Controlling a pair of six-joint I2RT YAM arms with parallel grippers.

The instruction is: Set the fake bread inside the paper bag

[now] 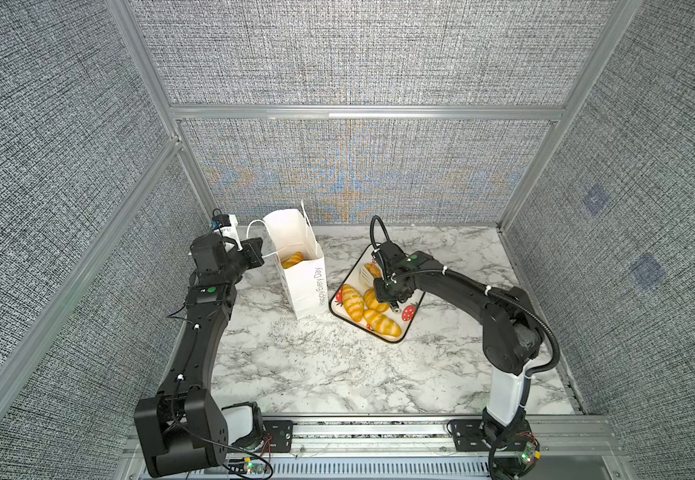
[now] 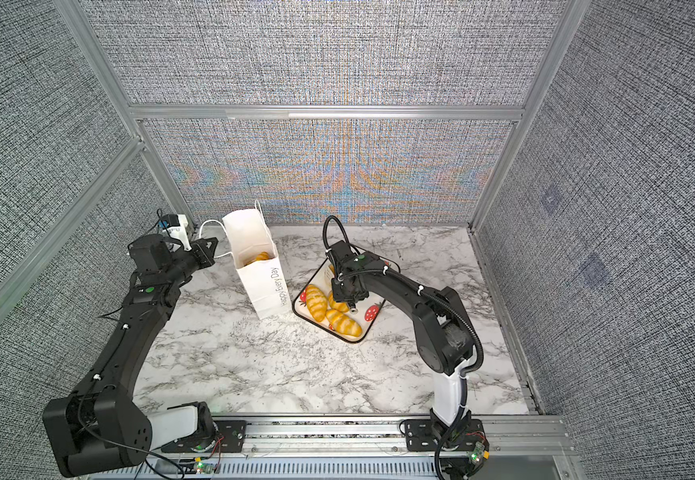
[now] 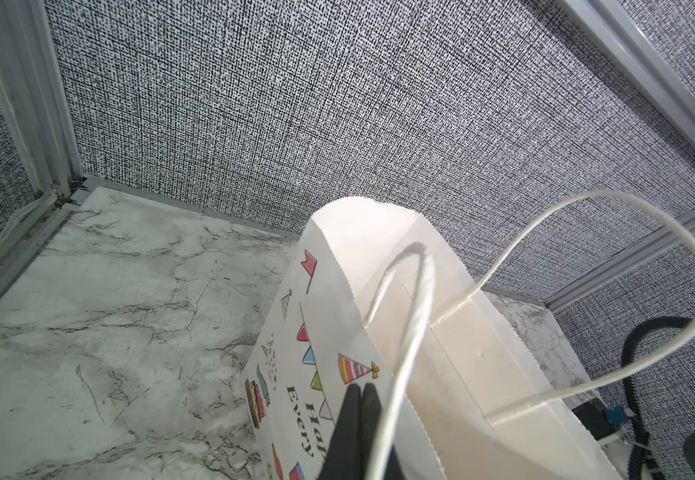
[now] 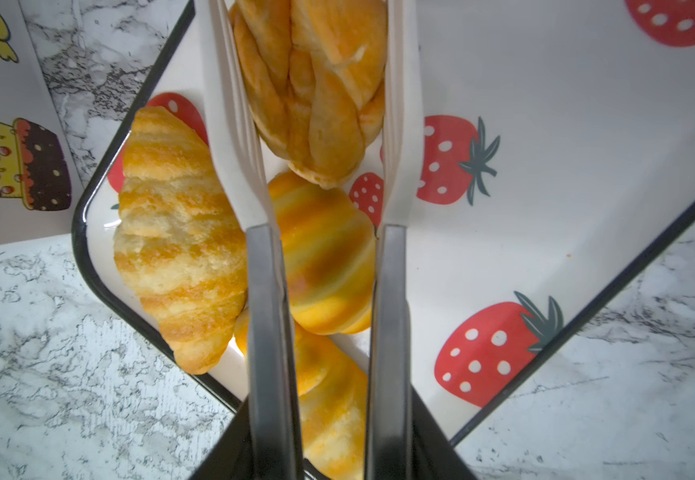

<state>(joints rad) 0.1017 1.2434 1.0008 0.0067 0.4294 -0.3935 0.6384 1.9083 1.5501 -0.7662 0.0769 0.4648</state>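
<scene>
At least one roll (image 1: 293, 259) in paper bag (image 1: 305, 291), four more waiting on tray (image 4: 84, 249) — twisted roll (image 4: 316, 104) pinched by right claw (image 4: 307, 25), left claw (image 3: 358, 401) shut beside bag handle (image 3: 405, 353).

Upright tall white paper bag (image 1: 302, 282), mouth open, grey lettering on one side, white cord handles. One golden striped roll (image 1: 292, 259) inside paper bag; four more pieces of fake bread (image 1: 353, 302) on strawberry tray to the right of paper bag.
</scene>
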